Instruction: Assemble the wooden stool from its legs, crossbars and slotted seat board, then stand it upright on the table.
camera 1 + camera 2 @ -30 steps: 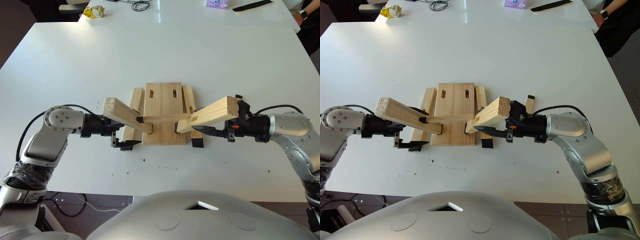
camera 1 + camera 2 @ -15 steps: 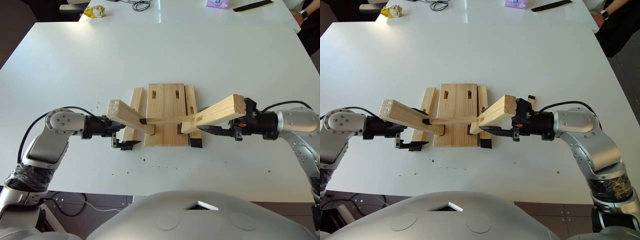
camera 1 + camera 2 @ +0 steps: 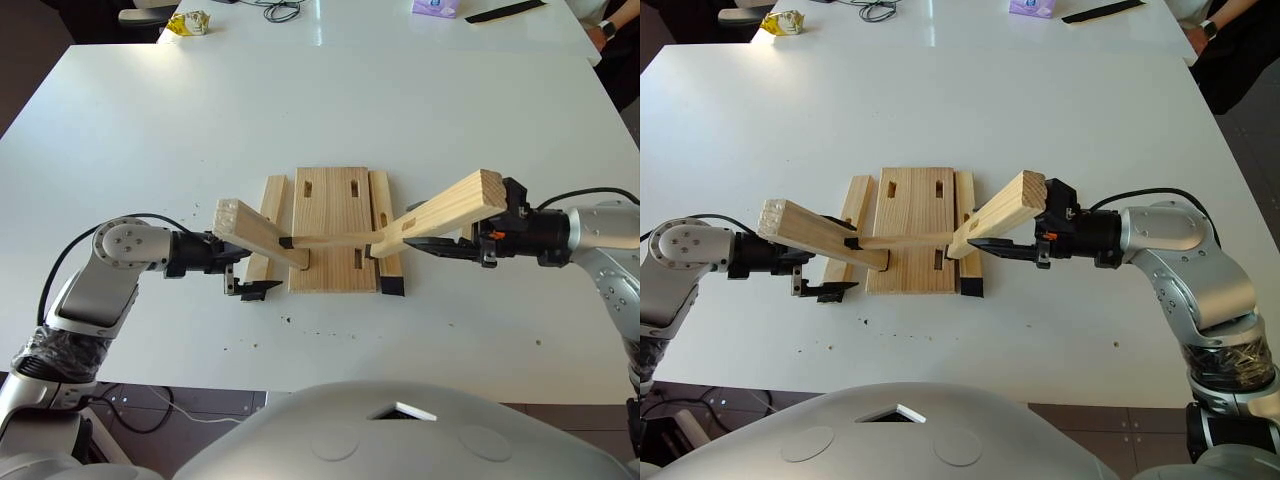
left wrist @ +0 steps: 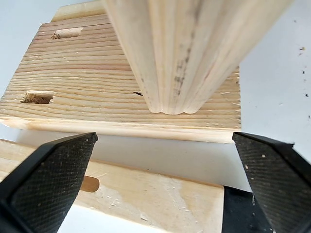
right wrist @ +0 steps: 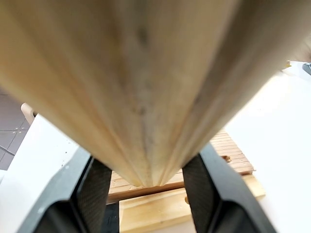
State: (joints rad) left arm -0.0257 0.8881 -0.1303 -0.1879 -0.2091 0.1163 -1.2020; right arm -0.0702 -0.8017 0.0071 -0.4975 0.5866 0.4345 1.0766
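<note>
The slotted seat board [image 3: 335, 215] lies flat on the white table [image 3: 150, 130], with a loose wooden piece along its left side [image 3: 270, 205] and another along its right side [image 3: 379, 200]. Above the board's near edge, two thick legs are joined by a thin crossbar [image 3: 335, 241]. My left gripper [image 3: 250, 288] is wide open by the left leg [image 3: 250, 228], which also runs out between the left gripper's [image 4: 165, 165] fingers in the wrist view. My right gripper [image 3: 425, 241] is shut on the right leg [image 3: 450, 205], which tilts up and outward; both fingers [image 5: 95, 187] press its sides.
A yellow packet [image 3: 187, 22], cables [image 3: 280, 10], a purple box [image 3: 436, 7] and a black strip [image 3: 505, 11] lie along the table's far edge. A black-tipped end [image 3: 393, 288] of the right loose piece rests by the board's near corner. Small crumbs dot the front.
My right gripper has moved outward to the right and raised its leg, which now tilts more steeply. The left gripper and its leg shifted slightly to the right.
</note>
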